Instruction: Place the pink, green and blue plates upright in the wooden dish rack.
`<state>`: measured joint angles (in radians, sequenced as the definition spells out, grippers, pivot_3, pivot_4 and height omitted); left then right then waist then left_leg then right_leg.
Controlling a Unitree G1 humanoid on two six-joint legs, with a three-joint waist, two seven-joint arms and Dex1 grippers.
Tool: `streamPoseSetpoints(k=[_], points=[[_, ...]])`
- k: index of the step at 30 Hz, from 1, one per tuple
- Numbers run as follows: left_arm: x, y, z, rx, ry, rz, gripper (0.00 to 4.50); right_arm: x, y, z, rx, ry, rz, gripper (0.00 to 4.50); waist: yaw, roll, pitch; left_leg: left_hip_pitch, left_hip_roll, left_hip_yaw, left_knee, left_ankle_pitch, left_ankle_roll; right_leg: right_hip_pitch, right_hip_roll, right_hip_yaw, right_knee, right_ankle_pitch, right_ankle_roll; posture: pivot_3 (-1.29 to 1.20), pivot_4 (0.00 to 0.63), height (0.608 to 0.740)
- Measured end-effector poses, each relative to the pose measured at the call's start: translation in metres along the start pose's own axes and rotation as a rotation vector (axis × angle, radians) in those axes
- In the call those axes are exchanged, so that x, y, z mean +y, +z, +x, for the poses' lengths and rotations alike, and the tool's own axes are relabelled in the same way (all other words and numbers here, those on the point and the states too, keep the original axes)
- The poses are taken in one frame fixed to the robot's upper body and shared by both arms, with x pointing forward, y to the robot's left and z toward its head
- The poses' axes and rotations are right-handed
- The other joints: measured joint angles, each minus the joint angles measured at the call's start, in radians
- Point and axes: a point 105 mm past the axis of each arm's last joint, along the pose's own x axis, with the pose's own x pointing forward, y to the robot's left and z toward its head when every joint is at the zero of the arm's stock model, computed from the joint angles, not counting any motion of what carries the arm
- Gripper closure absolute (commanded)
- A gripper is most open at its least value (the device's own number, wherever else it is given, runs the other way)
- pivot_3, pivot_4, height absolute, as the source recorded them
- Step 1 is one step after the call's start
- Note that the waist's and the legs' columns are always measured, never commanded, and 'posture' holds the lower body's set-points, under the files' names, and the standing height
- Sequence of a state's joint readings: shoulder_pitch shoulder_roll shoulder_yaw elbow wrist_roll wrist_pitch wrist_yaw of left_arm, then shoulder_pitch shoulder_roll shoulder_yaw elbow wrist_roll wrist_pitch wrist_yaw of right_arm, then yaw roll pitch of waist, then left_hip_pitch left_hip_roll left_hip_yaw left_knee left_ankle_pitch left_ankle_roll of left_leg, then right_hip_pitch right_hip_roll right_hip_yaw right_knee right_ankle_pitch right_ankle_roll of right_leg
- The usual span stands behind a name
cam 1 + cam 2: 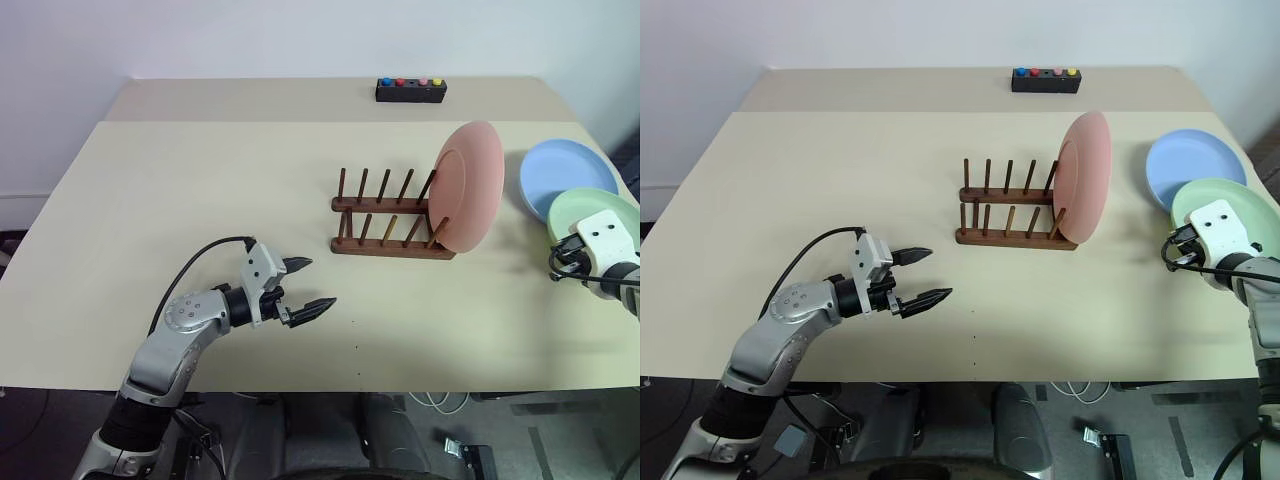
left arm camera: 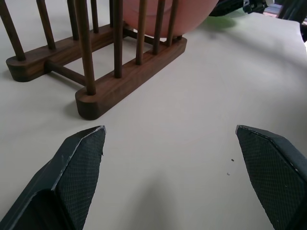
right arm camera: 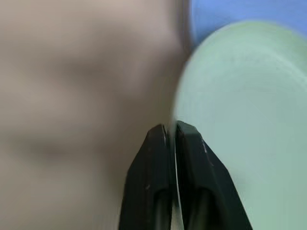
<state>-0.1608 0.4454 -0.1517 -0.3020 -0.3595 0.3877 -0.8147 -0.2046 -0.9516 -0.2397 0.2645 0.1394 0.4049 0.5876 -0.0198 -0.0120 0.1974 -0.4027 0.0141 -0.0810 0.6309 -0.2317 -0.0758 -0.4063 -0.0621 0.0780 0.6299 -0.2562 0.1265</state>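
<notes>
Right gripper [image 3: 171,132]: you see its jaws clamped on the green plate [image 3: 240,120] rim
Left gripper [image 1: 308,287]: jaws wide apart above the tabletop [image 1: 200,200]
Pink plate [image 1: 468,185]: upright in the wooden dish rack [image 1: 385,215]

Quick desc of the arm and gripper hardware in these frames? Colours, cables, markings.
Left arm: silver-grey metal links, round joint cap with small red dots, black wrist section, black cable looping over it. Left gripper: white housing, two black pointed fingers with a fine cross-hatched face. Right gripper: white block with two dark dots, black cables beside it, black fingers.
</notes>
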Motion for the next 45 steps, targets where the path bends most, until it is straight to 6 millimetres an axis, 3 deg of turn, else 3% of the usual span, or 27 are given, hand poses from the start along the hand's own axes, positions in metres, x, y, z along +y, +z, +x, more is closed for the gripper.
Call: streamPoseSetpoints(k=[8,12,14,16,19,21,24,26,30,35,39,42,45], points=[[0.000,-0.001,0.000,-0.001,0.000,0.003,0.00,0.006,0.020,-0.004,-0.040,0.023,-0.034,4.44,0.000,0.000,0.000,0.000,0.000,0.000,0.000,0.000,0.000,0.000,0.000,0.000,0.000,0.000,0.000,0.00,0.150,0.730],[0.000,-0.002,0.000,0.000,-0.004,0.001,0.00,-0.004,0.041,-0.006,-0.099,-0.025,-0.055,4.44,-0.001,0.001,0.000,0.000,0.000,0.000,0.000,0.000,0.000,0.000,0.000,0.000,0.000,0.000,0.000,0.00,0.150,0.730],[0.000,-0.003,0.000,0.003,-0.003,-0.002,0.00,-0.017,0.068,-0.009,-0.189,-0.102,-0.092,4.44,-0.004,0.002,0.001,0.000,0.000,0.000,0.000,0.000,0.000,-0.001,0.000,0.000,0.000,0.000,0.000,0.00,0.150,0.730],[0.000,-0.003,0.001,0.003,-0.005,-0.002,0.00,-0.033,0.109,-0.019,-0.340,-0.203,-0.152,4.44,-0.005,0.004,0.001,0.000,0.000,0.000,0.000,0.000,0.000,-0.001,0.000,0.000,0.001,0.000,0.000,0.00,0.150,0.730],[-0.001,-0.003,0.002,0.002,-0.010,0.003,0.00,-0.045,0.171,-0.047,-0.610,-0.293,-0.211,4.44,-0.004,0.004,0.001,0.000,0.000,0.000,-0.002,0.000,0.000,-0.001,0.000,0.000,0.000,0.002,0.003,0.00,0.150,0.730],[-0.001,-0.004,0.002,0.005,-0.008,0.003,0.00,-0.033,0.202,-0.063,-0.781,-0.268,-0.221,4.44,-0.003,0.004,0.001,0.000,0.000,0.000,-0.002,0.000,0.000,-0.001,0.000,0.000,0.000,0.002,0.003,0.00,0.150,0.730],[0.000,-0.003,0.002,0.000,0.000,0.003,0.00,0.009,0.238,-0.084,-1.023,-0.097,-0.213,4.44,-0.003,0.004,0.001,0.000,0.000,-0.001,-0.001,0.000,0.000,-0.001,0.000,0.000,0.001,0.002,0.004,0.00,0.150,0.730],[0.001,-0.003,0.003,-0.008,0.011,0.001,0.00,0.025,0.247,-0.093,-1.102,0.002,-0.167,4.44,0.003,0.004,0.001,-0.001,0.000,-0.001,0.000,0.000,0.000,-0.001,0.000,-0.001,0.001,0.002,0.004,0.00,0.150,0.730],[0.009,0.012,0.003,-0.082,0.054,0.015,0.00,0.076,0.269,-0.125,-1.273,0.383,0.016,4.44,0.004,0.004,0.001,-0.002,0.000,-0.002,0.000,0.000,0.000,-0.001,0.000,-0.001,0.001,0.002,0.004,0.00,0.150,0.730],[0.011,0.014,0.002,-0.086,0.058,0.024,0.00,0.109,0.277,-0.155,-1.331,0.753,0.234,4.44,0.004,0.004,0.001,-0.002,0.000,-0.003,0.000,0.000,0.000,-0.001,0.000,-0.002,0.001,0.002,0.003,0.00,0.150,0.730],[0.014,0.015,-0.001,-0.091,0.076,0.021,0.00,0.117,0.273,-0.153,-1.287,0.882,0.429,4.44,0.003,0.003,0.001,-0.001,0.000,-0.003,0.000,0.000,0.000,-0.001,0.000,-0.001,0.001,0.001,0.001,0.00,0.150,0.730],[0.018,0.016,-0.006,-0.093,0.093,0.026,0.00,0.127,0.260,-0.137,-1.189,0.945,0.595,4.44,0.003,0.003,0.001,-0.002,0.000,-0.003,0.000,0.000,0.000,-0.001,0.000,-0.002,0.002,0.001,0.001,0.00,0.150,0.730],[0.022,0.015,-0.013,-0.087,0.112,0.031,0.00,0.130,0.250,-0.125,-1.120,0.918,0.653,4.44,0.002,0.003,0.001,-0.002,0.000,-0.002,0.000,0.000,0.000,-0.002,0.000,-0.002,0.002,0.001,0.001,0.00,0.150,0.730]])
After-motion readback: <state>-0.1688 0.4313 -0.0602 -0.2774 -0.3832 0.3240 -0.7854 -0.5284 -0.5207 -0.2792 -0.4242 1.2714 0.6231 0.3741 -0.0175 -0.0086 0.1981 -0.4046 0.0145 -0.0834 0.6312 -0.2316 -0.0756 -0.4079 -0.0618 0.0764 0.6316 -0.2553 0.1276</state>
